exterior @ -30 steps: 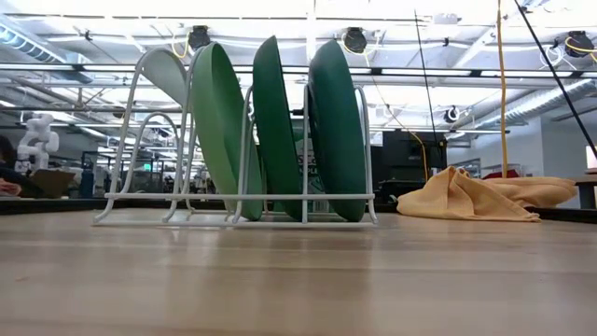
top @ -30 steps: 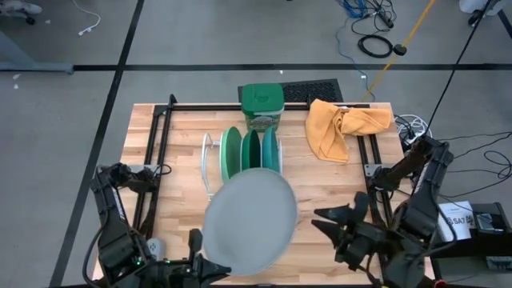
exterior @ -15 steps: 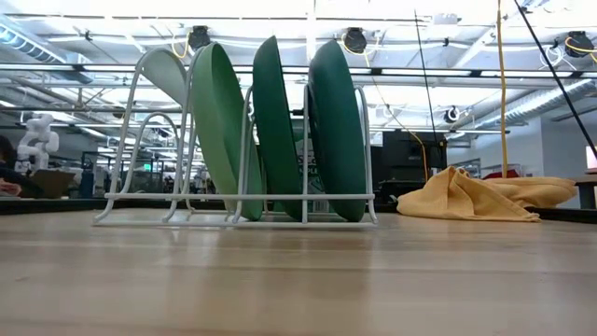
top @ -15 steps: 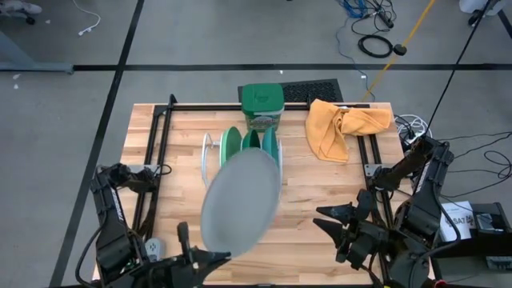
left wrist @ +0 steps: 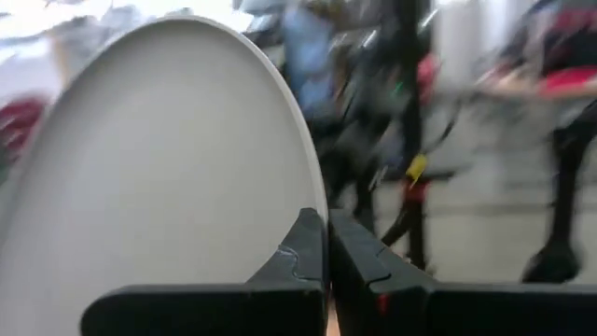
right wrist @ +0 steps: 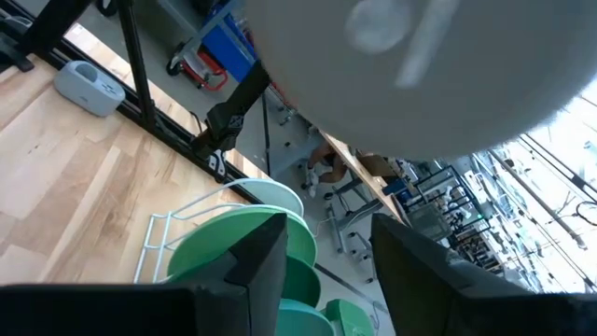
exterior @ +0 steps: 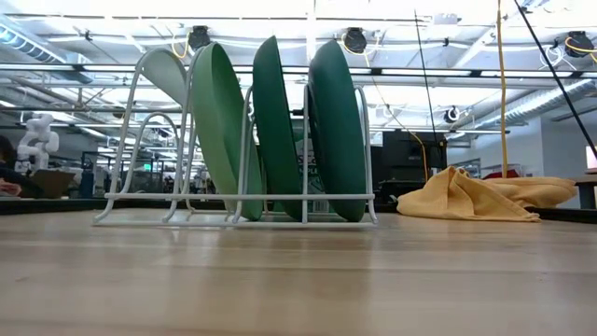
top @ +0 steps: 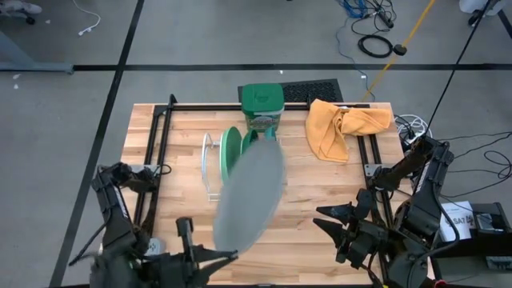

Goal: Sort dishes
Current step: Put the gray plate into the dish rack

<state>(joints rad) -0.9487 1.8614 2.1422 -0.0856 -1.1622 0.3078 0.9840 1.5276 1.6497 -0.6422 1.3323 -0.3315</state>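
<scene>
On table (top: 160, 136), rack (exterior: 238, 201) with four plates (exterior: 275, 131)

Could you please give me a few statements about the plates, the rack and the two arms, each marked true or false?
1. The left tool is shut on the rim of the large light grey round plate. True.
2. The white wire rack is empty. False: plates stand in it.
3. The crumpled orange cloth lies on the wooden table. True.
4. The right tool holds a plate. False: it is open, holding nothing.
</scene>
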